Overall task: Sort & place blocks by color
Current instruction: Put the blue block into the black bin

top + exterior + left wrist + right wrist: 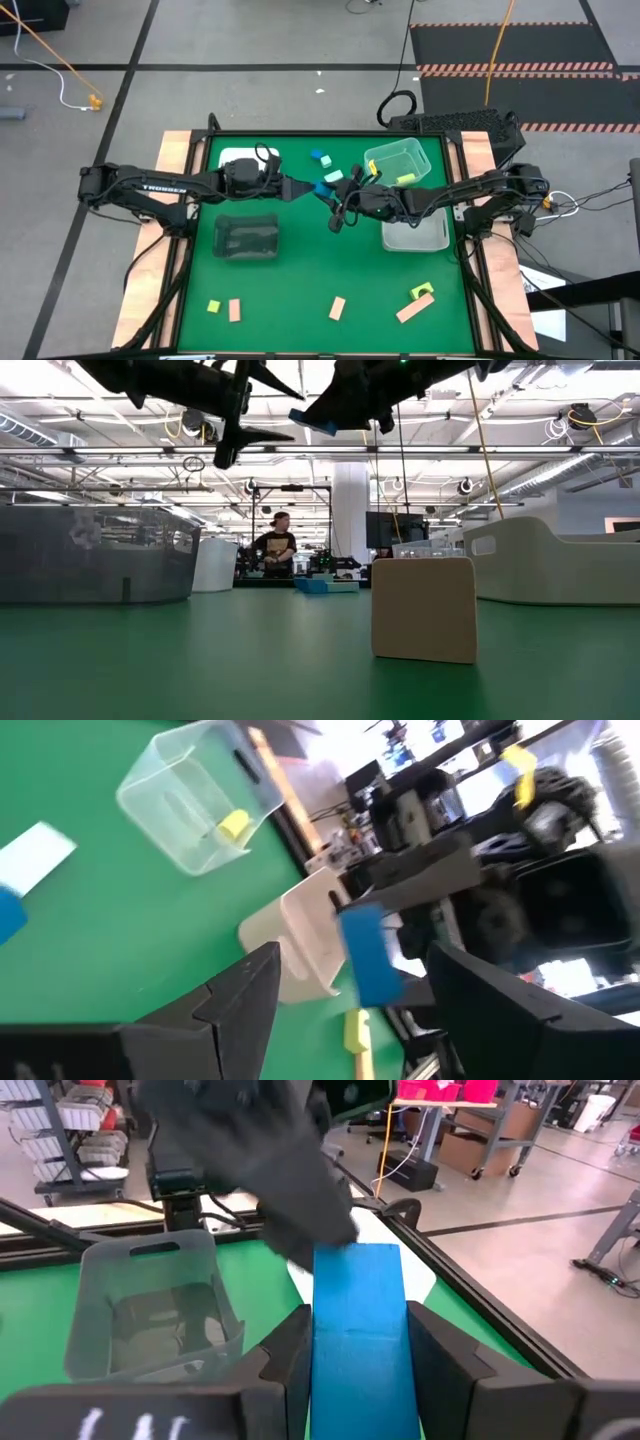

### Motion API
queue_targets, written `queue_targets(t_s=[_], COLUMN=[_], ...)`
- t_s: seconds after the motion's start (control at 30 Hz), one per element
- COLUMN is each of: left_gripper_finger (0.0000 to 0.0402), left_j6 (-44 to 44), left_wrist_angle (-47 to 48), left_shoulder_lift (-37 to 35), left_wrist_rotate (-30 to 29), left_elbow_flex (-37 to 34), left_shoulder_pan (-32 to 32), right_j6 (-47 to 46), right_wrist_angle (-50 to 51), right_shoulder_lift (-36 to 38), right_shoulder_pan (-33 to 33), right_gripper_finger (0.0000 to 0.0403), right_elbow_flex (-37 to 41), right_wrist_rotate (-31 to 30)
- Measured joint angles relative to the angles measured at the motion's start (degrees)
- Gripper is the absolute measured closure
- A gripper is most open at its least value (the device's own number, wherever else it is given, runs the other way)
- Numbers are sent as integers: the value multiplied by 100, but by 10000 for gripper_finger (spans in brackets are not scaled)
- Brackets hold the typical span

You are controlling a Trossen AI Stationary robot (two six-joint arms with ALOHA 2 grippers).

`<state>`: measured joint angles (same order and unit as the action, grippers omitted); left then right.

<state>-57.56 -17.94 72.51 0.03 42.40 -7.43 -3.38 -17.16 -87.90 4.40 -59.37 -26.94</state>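
My right gripper (330, 193) is shut on a blue bar (322, 187) above the middle of the green table; the low view shows the blue bar (320, 422) high in the air. My left gripper (305, 187) is open and faces it. In the left wrist view its fingers (245, 995) stand on either side of the bar's free end (365, 955); I cannot tell whether they touch it. A blue block (320, 157) and teal blocks (333, 177) lie at the far middle. Tan and yellow-green blocks (235, 310) lie near the near edge. My right gripper pinches the blue bar's two long sides (360, 1350) between its two fingers, at the end nearest the wrist. The fingers come roughly level from the table's right and lie along the bar. The bar sticks out forward past the fingertips, lifted clear of the table.
A clear tray (420, 155) holding a yellow-green block (405, 179) stands at the far right, with a white tray (440, 238) in front of it. A grey tray (247, 237) stands at the left middle and a white tray (232, 157) at the far left. A person (275, 545) is in the room beyond.
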Motion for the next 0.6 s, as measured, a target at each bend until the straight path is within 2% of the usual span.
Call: queue_targets(t_s=[0.17,0.27,0.37,0.6], left_gripper_finger=[151,170,212,343], left_j6=[-126,-129,-112,200], left_wrist_angle=[-212,-480,-664,-799], left_shoulder_lift=[264,405,448,447], left_wrist_rotate=[6,-3,-4,-5], left_elbow_flex=[-1,-1,-1,3], left_shoulder_pan=[16,17,16,22], right_j6=[98,116,112,273], right_wrist_angle=[-135,-99,-99,-61], right_shoulder_lift=[0,-7,0,-9], right_shoulder_pan=[0,0,15,17], right_gripper_finger=[292,292,292,292], right_elbow_flex=[-2,2,-2,-2], right_wrist_rotate=[-2,-1,-4,-89])
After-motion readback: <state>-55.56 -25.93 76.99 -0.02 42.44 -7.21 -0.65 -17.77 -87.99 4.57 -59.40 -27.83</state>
